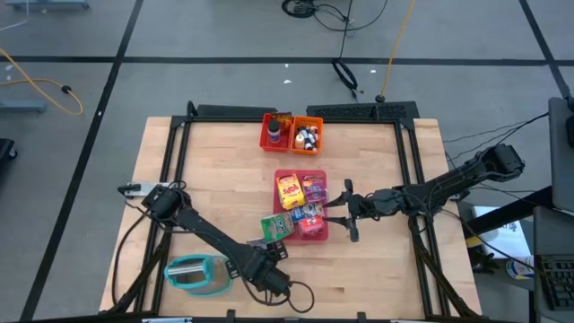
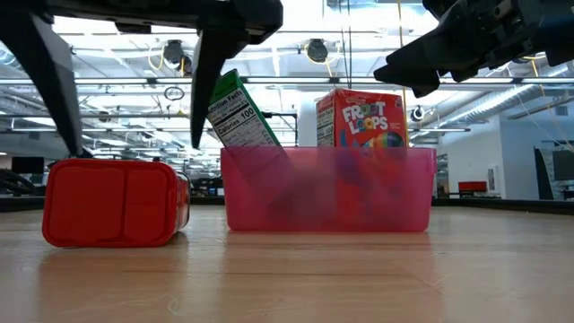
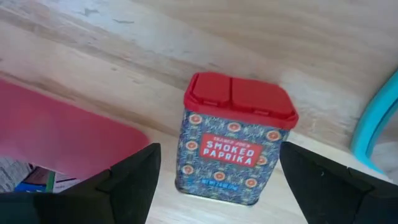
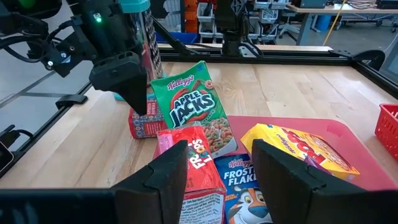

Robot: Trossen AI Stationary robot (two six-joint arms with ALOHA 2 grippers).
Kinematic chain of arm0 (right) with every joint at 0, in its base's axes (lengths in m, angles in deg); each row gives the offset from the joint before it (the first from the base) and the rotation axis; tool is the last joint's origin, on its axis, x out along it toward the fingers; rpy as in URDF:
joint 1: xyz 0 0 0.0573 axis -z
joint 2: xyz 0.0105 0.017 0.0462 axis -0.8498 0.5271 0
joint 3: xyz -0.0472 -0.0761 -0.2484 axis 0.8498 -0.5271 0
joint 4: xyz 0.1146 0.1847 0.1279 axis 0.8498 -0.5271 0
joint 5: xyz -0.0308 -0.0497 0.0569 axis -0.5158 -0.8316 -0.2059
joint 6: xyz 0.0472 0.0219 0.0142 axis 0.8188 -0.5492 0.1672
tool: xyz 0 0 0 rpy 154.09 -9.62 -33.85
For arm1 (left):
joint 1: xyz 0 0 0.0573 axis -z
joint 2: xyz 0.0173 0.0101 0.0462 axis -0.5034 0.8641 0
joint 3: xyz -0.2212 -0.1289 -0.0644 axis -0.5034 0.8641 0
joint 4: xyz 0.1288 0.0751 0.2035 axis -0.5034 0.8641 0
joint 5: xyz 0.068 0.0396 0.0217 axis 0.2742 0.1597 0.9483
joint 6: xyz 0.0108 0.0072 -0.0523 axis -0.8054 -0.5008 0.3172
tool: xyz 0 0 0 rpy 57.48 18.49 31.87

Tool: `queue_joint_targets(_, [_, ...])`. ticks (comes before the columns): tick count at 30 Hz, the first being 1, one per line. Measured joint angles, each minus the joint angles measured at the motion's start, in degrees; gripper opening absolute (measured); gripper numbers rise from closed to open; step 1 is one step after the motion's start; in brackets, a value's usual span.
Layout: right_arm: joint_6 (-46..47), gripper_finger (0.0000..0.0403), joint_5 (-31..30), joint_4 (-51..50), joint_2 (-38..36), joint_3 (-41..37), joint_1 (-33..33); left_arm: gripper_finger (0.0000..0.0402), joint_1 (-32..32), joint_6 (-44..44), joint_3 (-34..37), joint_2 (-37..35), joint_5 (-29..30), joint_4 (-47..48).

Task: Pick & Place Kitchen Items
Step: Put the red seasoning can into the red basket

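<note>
A smoked paprika tin (image 3: 233, 140) with a red lid (image 2: 112, 202) lies on its side on the wooden table, just near of the pink tray (image 2: 327, 193). My left gripper (image 3: 217, 155) hangs over it pointing down, open, one finger on each side and clear of it. In the tray stand a Froot Loops box (image 2: 360, 117), a Frosted Flakes box (image 4: 239, 180) and a yellow box (image 4: 298, 146). A green Apple Jacks box (image 4: 193, 112) leans at the tray's near left corner. My right gripper (image 1: 348, 213) waits open and level at the tray's right side.
A teal-rimmed container (image 1: 197, 274) sits near the front edge, left of my left gripper. A red bin (image 1: 275, 131) and an orange bin (image 1: 308, 135) stand at the table's far edge. Black frame rails (image 1: 175, 170) run along the table's sides.
</note>
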Motion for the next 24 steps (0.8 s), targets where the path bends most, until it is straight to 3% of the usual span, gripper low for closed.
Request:
queue_joint_targets(9, [0.0,0.0171,0.0,0.0,0.0,0.0,0.0,0.0313,-0.4,-4.0,0.0,0.4,-1.6,-0.2])
queue_joint_targets(19, [-0.1,0.0171,-0.1,0.0,0.0,0.0,0.0,0.0328,-0.7,-9.0,0.6,0.4,-5.7,-0.4])
queue_joint_targets(24, [-0.2,0.0171,-0.1,0.2,0.0,0.0,0.0,0.0322,-1.6,-10.4,4.4,0.3,-3.0,-0.9])
